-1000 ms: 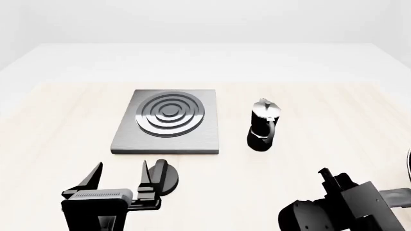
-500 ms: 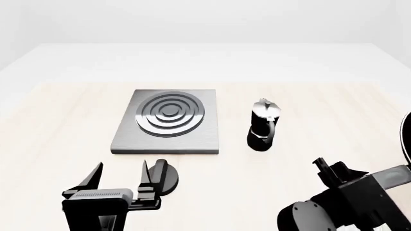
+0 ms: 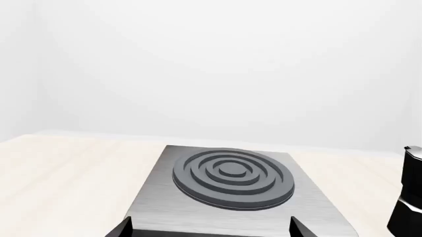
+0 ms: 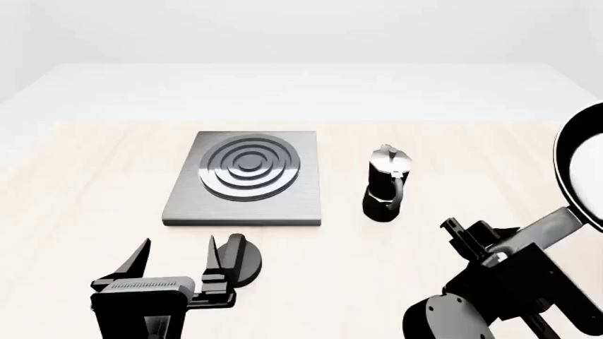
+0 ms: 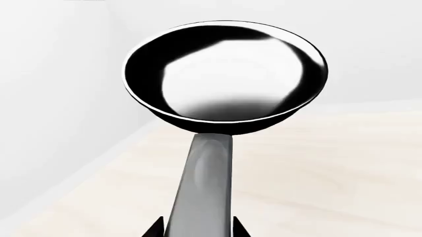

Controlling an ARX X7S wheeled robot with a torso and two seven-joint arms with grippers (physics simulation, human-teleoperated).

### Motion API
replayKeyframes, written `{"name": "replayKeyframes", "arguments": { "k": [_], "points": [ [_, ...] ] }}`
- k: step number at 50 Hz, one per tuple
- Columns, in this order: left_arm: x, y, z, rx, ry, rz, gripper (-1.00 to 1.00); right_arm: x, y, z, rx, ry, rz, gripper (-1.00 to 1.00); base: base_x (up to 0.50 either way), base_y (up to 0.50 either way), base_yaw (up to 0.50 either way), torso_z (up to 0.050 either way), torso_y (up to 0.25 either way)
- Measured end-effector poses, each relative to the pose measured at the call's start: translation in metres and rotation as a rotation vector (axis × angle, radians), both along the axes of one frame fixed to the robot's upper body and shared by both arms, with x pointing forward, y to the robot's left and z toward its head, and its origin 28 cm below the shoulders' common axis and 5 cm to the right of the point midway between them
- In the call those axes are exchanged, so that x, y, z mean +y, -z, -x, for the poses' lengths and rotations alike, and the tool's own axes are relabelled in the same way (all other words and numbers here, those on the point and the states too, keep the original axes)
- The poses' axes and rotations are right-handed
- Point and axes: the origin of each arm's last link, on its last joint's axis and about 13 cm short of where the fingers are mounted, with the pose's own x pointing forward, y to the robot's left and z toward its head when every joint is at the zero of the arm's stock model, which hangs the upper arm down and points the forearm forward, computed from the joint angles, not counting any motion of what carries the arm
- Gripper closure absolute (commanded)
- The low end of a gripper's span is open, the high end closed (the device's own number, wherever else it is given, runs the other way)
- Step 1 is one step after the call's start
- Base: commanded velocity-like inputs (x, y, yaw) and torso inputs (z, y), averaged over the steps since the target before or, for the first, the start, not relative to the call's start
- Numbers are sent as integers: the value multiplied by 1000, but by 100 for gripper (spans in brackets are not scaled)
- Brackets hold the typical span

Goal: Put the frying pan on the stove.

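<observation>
Frying pan held aloft by handle in right gripper, at head view's right edge, clear of worktop. Stove bare; moka pot beside it. Left gripper spread wide, holding nothing.

No text, label, brand, number or sign can be read in any of the views. The stove, the frying pan and the moka pot are rendered with plain, unmarked surfaces. Nothing is printed on the visible gripper parts or on the table either.
</observation>
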Motion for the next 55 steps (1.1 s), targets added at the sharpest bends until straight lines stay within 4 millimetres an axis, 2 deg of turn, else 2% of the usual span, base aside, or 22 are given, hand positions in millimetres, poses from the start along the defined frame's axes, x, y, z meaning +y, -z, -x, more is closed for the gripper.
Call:
{"name": "replayKeyframes", "arguments": {
  "k": [55],
  "points": [
    [-1, 0, 0, 0, -4, -3, -100, 15, -20, 5, -123, -471, -10, 100, 0, 0, 0, 0, 2]
  ]
}}
